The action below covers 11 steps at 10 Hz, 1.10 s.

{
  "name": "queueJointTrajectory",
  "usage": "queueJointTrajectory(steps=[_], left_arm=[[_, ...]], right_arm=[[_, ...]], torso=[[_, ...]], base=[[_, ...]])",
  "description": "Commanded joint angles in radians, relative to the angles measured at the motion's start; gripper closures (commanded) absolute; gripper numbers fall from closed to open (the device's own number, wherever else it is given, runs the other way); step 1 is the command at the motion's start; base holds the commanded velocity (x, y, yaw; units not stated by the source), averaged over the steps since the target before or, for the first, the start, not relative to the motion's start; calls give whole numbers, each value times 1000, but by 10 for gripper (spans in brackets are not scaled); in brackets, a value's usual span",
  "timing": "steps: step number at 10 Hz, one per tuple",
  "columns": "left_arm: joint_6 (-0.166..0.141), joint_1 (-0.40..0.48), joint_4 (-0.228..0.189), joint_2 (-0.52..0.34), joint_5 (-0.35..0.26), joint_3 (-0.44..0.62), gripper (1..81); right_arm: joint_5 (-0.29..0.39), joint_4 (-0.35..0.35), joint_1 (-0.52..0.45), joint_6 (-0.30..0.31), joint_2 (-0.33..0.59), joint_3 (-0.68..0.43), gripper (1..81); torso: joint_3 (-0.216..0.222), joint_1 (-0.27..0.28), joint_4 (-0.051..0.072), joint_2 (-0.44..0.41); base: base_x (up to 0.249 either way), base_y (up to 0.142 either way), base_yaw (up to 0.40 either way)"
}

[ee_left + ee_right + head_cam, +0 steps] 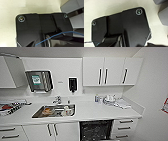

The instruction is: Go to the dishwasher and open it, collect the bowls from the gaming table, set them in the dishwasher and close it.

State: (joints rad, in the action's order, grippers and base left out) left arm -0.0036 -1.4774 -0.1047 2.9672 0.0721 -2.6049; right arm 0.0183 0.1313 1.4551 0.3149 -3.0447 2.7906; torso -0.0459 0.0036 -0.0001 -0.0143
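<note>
under the white counter (90, 112), right of centre, sits the dishwasher (96, 130): its front is down or out of sight at the bottom edge, so the dark inside w/ wire racks faces the head cam. white drawers (124, 128) stand just right of it, white cabinet doors (52, 131) just left.

sink (55, 111) is set into the counter left of the dishwasher opening, steel basin w/ some dishes inside – something orange-brown and something white, can't tell more. tap (57, 99) stands behind it at the wall. on the wall above: a steel paper towel box (39, 80) w/ a green label, and a small black soap dispenser (72, 84) to its right. upper white cabinets (112, 70) w/ dark handles hang at the right.

on the counter's right end, near the corner: a small bottle (97, 98), a white kettle-like thing (109, 98) and a cloth or papers, blurred. far left on the counter lies a dark and red patterned item (10, 108), unclear what.

both wrist cams look down at pale speckled floor past the robot's own dark plate; a thin blue cable (55, 36) crosses the left wrist view. left and right hand: can't tell if fingers are apart or together.
</note>
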Motion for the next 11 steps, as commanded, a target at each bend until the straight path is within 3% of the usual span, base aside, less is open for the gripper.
queueJointTrajectory(steps=[1,11], left_arm=[[4,47,-1,3,-49,5,10],[-4,44,8,18,-61,-9,10]], right_arm=[[49,8,-45,-3,-1,-4,10],[55,19,-35,-5,-5,-5,10]], torso=[[0,0,0,0],[0,0,0,0]], base=[[0,0,0],[0,0,0]])
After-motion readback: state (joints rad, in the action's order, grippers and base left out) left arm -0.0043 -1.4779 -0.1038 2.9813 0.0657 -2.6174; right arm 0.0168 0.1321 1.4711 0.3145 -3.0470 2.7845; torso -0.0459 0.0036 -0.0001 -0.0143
